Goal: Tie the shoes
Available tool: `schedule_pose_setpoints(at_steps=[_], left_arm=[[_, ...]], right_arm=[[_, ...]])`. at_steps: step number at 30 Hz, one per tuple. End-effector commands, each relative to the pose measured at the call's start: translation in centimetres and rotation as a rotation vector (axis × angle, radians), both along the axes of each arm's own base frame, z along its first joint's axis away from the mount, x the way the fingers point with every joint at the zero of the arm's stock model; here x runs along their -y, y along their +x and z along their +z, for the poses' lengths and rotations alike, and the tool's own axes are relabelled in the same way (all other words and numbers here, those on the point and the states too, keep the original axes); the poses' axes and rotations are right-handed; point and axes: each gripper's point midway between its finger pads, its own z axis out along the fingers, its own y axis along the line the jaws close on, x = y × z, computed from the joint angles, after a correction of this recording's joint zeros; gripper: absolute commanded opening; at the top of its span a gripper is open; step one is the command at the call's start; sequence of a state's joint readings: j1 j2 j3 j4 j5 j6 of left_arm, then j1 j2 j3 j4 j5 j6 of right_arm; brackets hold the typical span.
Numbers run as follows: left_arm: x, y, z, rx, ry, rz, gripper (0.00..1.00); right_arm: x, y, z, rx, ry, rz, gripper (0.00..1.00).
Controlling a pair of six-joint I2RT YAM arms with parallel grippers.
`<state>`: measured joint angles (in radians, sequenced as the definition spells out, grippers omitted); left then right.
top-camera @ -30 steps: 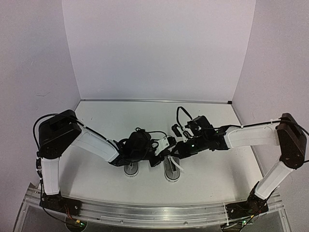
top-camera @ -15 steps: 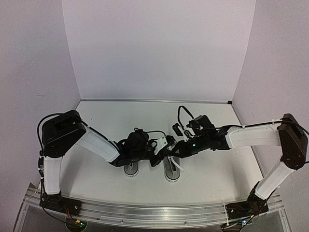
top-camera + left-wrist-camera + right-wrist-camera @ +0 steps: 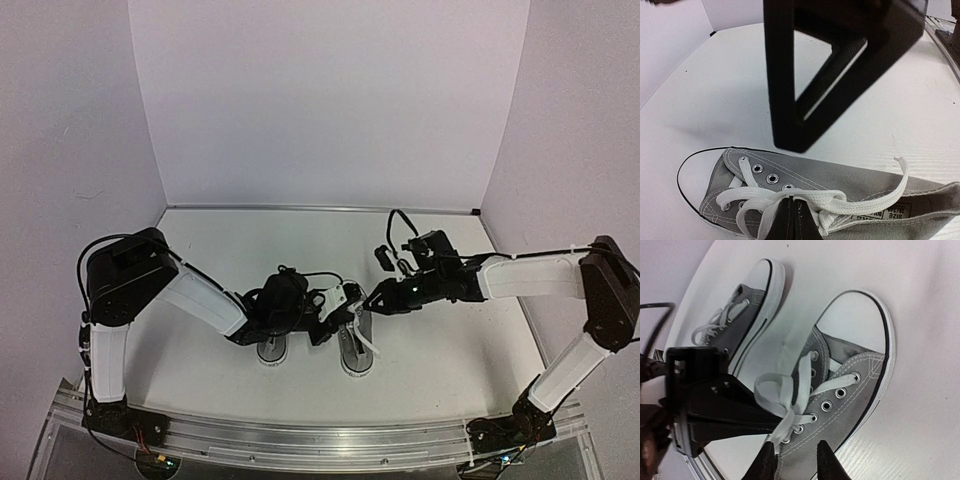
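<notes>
Two small grey canvas shoes with white laces stand side by side, toes away from the arm bases. The left shoe (image 3: 270,350) is partly under my left arm. The right shoe (image 3: 356,358) shows close up in the left wrist view (image 3: 855,180) and in the right wrist view (image 3: 850,385). My left gripper (image 3: 792,220) is shut on its white lace (image 3: 840,202) over the eyelets and holds a loop (image 3: 772,385) up. My right gripper (image 3: 795,465) is open and empty just above that shoe's side. The other shoe (image 3: 747,305) lies beyond.
The white table (image 3: 450,350) is walled by pale panels at the back and sides. An aluminium rail (image 3: 320,440) runs along the near edge. A free lace end (image 3: 900,172) trails toward the heel. My right gripper's black finger (image 3: 805,75) hangs over the shoe in the left wrist view.
My right arm has drawn back to the right and slightly away from the shoe. My left gripper stays put on the lace.
</notes>
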<state>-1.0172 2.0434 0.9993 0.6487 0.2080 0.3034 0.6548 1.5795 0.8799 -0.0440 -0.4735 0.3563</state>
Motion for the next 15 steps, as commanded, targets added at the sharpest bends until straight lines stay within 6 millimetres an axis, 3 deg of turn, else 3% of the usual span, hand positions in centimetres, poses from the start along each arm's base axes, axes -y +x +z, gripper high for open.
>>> schedule_pose_setpoints(at_steps=[1, 15], left_arm=[[-0.7, 0.1, -0.8, 0.024, 0.048, -0.006, 0.0], [-0.6, 0.0, -1.1, 0.053, 0.075, -0.02, 0.0]], right_arm=[[-0.9, -0.2, -1.2, -0.044, 0.005, 0.036, 0.26], [-2.3, -0.6, -2.9, -0.105, 0.049, 0.087, 0.2]])
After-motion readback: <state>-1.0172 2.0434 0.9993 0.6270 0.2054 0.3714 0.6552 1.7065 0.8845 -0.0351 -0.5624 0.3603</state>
